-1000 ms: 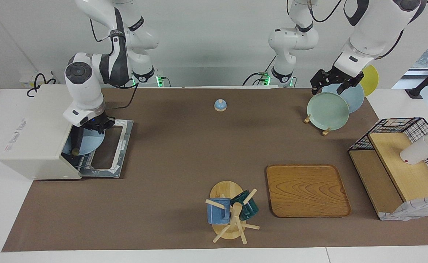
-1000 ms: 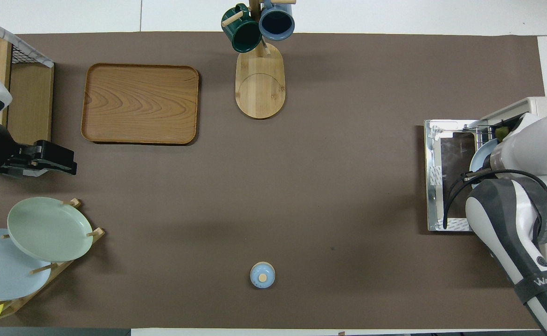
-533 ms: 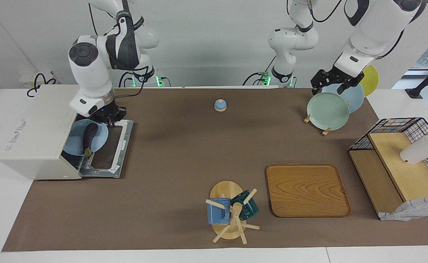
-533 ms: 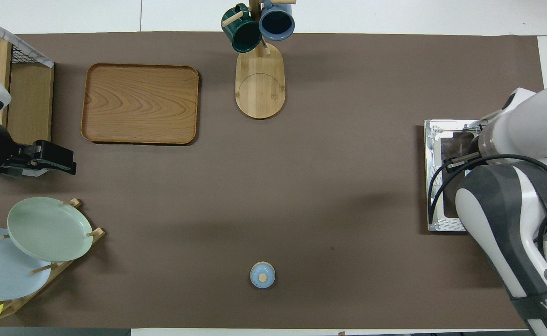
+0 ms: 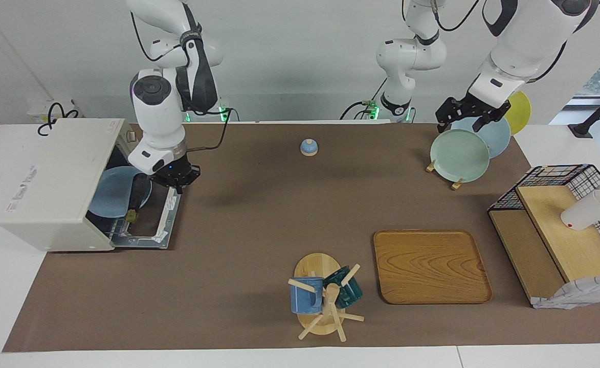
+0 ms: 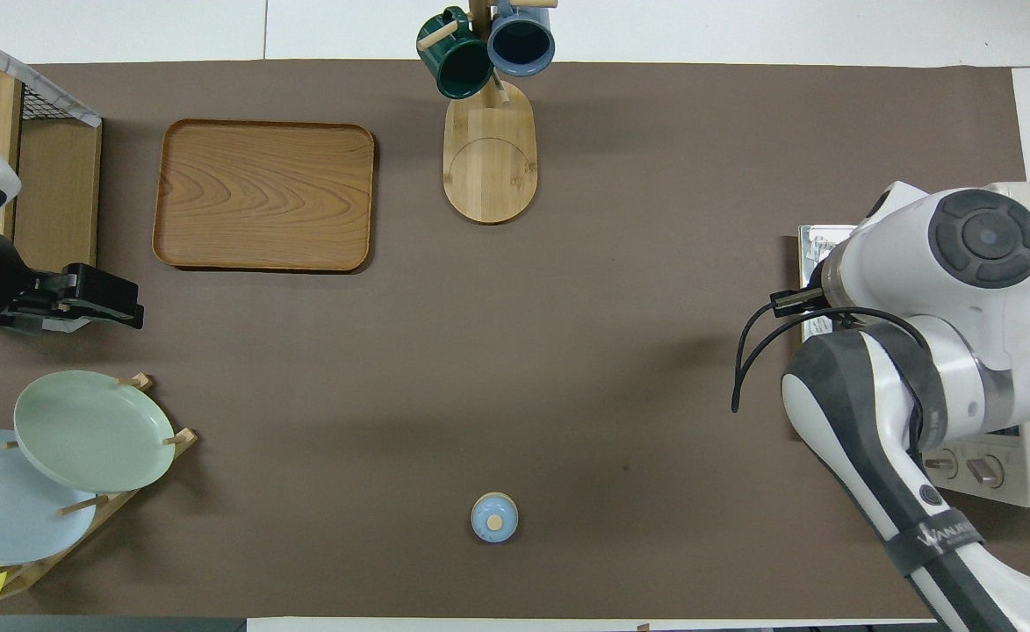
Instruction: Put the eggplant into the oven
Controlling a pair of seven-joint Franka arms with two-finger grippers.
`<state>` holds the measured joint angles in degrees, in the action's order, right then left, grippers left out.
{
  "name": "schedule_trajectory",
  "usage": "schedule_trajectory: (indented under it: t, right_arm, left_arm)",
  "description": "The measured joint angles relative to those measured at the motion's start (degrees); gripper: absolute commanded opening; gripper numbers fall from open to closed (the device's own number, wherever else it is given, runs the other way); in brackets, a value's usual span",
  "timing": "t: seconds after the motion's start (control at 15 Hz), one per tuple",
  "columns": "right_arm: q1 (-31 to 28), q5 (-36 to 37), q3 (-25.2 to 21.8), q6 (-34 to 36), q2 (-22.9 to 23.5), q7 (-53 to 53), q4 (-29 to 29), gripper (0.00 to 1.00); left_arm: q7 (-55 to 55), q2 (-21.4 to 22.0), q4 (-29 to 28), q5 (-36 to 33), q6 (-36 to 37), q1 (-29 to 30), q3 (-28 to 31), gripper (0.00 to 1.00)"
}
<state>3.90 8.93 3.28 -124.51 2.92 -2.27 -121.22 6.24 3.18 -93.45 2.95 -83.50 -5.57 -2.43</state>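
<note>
Right claw (image 5: 176,180), lifting clear since earlier, is hanging over the open door; its fingers are shut. Eggplant (image 5: 136,197) is lying on the blue plate (image 5: 110,197) in the oven (image 5: 54,184), stem overhanging: closing risks jamming.

Left claw (image 5: 471,115) is waiting over the plate rack, fingers apart.

Two high, opposed views, seemingly distant

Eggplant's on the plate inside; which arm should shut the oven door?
Probably the right: its gripper hangs over the open oven door. The left gripper waits above the plate rack at the table's other end.

Oven (image 5: 54,179) at right arm's end of table, door down. Eggplant (image 5: 137,193) on blue plate (image 5: 111,197) inside. Right gripper (image 5: 176,177) above door edge. Left gripper (image 5: 471,115) over plate rack (image 5: 466,145).
</note>
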Motion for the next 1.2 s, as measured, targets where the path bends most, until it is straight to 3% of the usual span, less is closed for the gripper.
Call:
schedule_trajectory:
  t: [0.2,1.0,1.2]
  right_arm:
    - [-0.04,0.00,-0.09,-6.54,2.93,-1.20,-2.65,0.00]
    - [-0.88,0.15,-0.18,-9.49,6.34,-2.01,-5.14,0.00]
    - [-0.89,3.07,-0.18,-10.00,6.61,-2.01,-5.13,0.00]
  left_arm:
    - [0.00,0.00,0.00,0.00,0.00,0.00,0.00,1.00]
    - [0.00,0.00,0.00,0.00,0.00,0.00,0.00,1.00]
    - [0.00,0.00,0.00,0.00,0.00,0.00,0.01,1.00]
